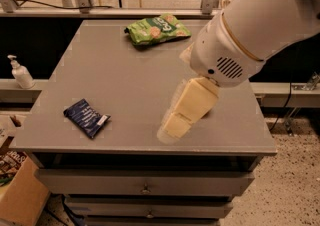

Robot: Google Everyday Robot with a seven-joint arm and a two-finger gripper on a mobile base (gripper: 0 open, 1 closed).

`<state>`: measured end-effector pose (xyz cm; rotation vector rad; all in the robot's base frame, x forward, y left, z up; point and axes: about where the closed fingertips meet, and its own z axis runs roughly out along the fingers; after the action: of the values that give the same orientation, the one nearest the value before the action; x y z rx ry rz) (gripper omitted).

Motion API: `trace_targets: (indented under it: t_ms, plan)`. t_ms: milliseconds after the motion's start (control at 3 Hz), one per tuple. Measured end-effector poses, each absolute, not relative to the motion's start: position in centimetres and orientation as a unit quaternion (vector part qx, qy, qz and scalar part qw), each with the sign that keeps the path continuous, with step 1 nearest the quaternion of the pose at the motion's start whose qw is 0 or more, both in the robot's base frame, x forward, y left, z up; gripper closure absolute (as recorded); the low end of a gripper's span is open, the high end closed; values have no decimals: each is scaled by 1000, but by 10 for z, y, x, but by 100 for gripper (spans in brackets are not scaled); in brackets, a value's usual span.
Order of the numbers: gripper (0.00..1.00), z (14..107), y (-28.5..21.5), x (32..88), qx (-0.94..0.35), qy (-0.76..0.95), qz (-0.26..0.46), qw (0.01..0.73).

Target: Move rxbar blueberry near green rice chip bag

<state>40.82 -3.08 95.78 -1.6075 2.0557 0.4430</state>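
Reading the grey table (pixel 125 80) top as a dial, the rxbar blueberry (pixel 86 118) lies flat at about 8 o'clock, close to the front-left edge. The green rice chip bag (pixel 157 28) rests at 12 o'clock by the far edge, well apart from the bar. The gripper (pixel 172 126) hangs at about 5 o'clock near the front edge, seemingly holding nothing. I cannot tell how far open it is.

One worktop (pixel 125 85) carries two snacks: one blue bar (pixel 86 118) at the front left and one green chip bag (pixel 157 29) at the back. One gripper (pixel 171 127) hangs over the worktop's front edge, right of the bar. One pump bottle (pixel 20 72) stands off to the left. Two drawers (pixel 100 182) show below.
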Motion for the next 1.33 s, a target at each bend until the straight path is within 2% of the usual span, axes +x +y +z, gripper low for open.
trace_targets:
  t_ms: [333, 1333]
  plan:
    - [0, 950, -20, 411, -587, 744, 173, 270]
    - [0, 900, 65, 441, -569, 715, 222, 341]
